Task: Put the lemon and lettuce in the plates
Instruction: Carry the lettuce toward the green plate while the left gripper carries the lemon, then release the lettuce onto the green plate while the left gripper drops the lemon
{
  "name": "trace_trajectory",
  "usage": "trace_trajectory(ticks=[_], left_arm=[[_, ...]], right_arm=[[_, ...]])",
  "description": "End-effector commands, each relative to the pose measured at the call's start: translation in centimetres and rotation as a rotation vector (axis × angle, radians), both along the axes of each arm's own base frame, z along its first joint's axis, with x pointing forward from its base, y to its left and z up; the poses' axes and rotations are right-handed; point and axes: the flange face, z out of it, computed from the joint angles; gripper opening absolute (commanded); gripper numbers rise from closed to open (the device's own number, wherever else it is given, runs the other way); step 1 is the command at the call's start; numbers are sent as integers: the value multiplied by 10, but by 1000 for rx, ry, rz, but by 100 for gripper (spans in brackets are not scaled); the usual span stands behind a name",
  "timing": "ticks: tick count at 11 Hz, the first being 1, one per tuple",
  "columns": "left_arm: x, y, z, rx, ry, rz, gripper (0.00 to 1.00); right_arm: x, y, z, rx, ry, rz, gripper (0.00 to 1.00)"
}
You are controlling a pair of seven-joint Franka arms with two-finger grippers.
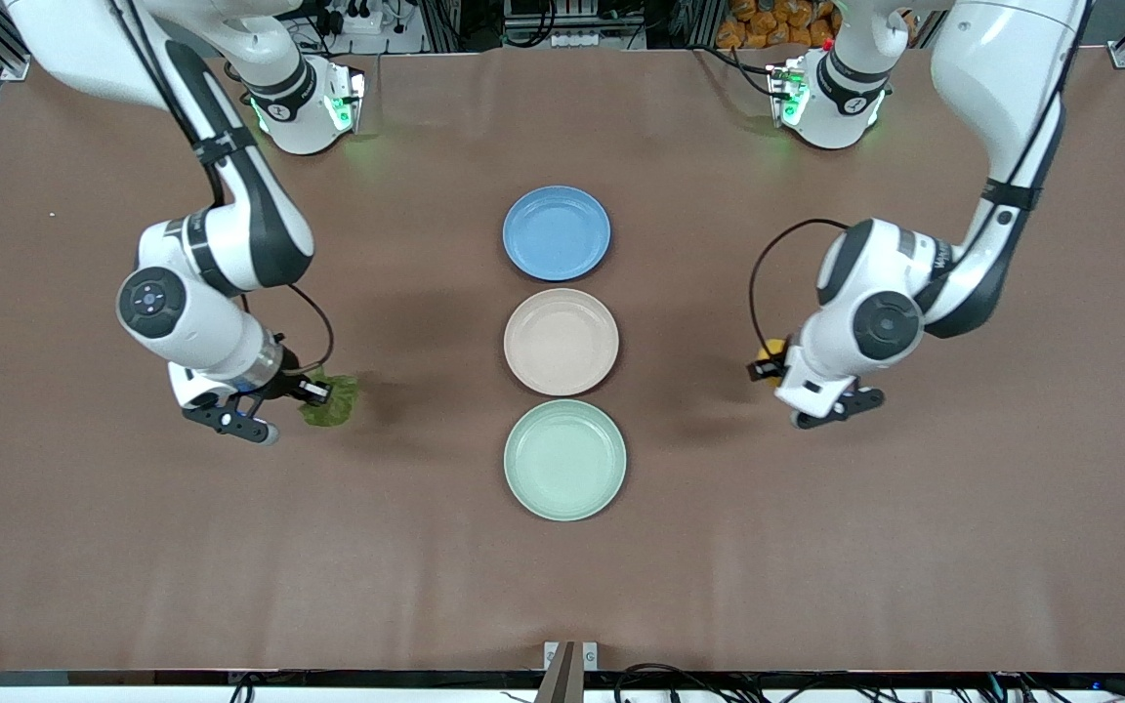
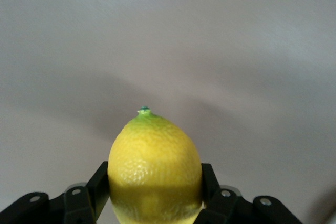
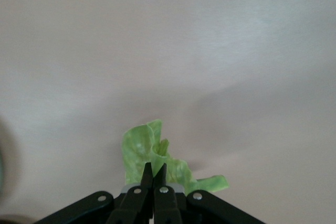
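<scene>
Both grasping: left gripper [image 2: 155,195] clamps dimpled oval lemon [image 2: 155,169]; right gripper [image 3: 154,174] pinches crinkled lettuce [image 3: 144,148].

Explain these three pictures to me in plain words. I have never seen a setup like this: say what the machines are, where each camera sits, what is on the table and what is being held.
Two white robot arms stand at a brown table. The wide picture comes from a high camera facing them. The other two come from small cameras on each arm's wrist, looking past its jaws.

Three empty plates lie in a row mid-table: the blue plate nearest the robots, the beige-pink plate in the middle, the mint green plate nearest the camera.

The left gripper, toward the left arm's end of the table, has its jaws shut on the lemon. The right gripper, toward the right arm's end, pinches the lettuce leaf. Neither item is over a plate.
</scene>
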Motion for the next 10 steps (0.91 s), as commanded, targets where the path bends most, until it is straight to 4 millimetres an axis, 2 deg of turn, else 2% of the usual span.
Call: trace_trajectory(ticks=[1, 4, 7, 9, 10], left_arm=[[-30, -77, 24, 11, -8, 55, 0], [-77, -157, 25, 30, -7, 64, 0], [-100, -220, 13, 18, 5, 77, 0], [-117, -260, -9, 18, 27, 68, 0], [-117, -275, -19, 10, 29, 73, 0]], right_arm=[[29, 76, 16, 59, -33, -199, 0], [51, 155, 15, 168, -38, -407, 0], [55, 223, 11, 302, -91, -646, 0], [49, 247, 1, 386, -108, -798, 0], [50, 251, -1, 420, -110, -872, 0]])
